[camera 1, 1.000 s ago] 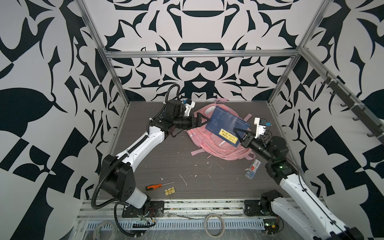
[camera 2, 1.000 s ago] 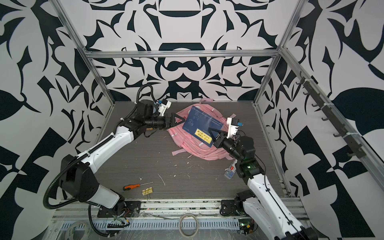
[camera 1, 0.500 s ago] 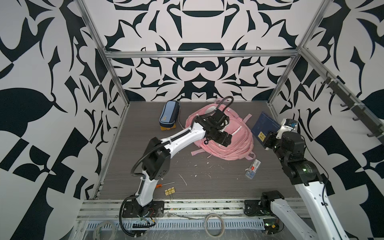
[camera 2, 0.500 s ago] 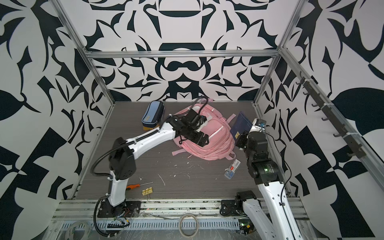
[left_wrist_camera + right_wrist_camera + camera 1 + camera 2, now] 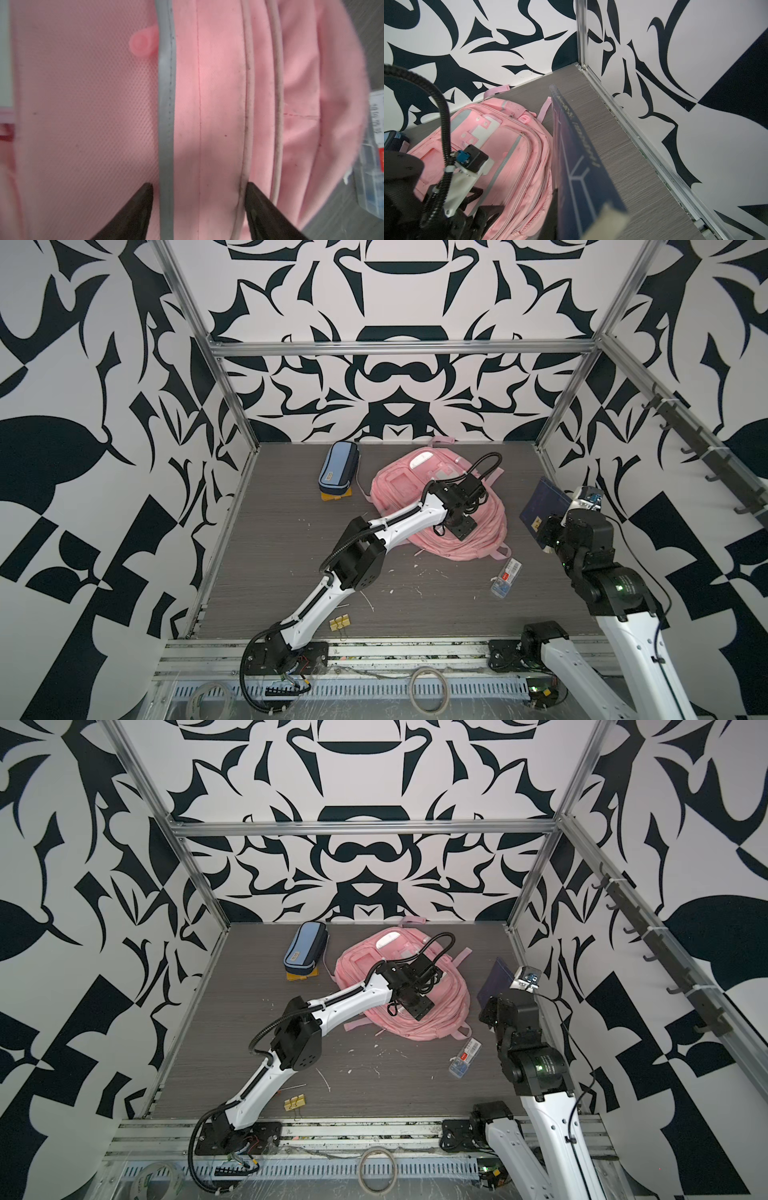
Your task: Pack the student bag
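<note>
White panel walls covered in bold black swirling leaf shapes (image 5: 399,302) are enclosing the cell on three sides. Slim silver aluminium frame bars (image 5: 399,349) are running up the corners and across the back wall. A dark grey wood-grain floor board (image 5: 270,556) is lying flat beneath them. A row of black metal hooks (image 5: 690,448) is hanging along the wall on the right of both top views. A pale slotted cable duct (image 5: 374,689) is lining the front edge. Soft, even light is filling the space, casting only faint shadows.

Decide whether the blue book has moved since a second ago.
Yes. The blue book has shifted right: it was over the pink backpack and is now beside its right edge.
</note>
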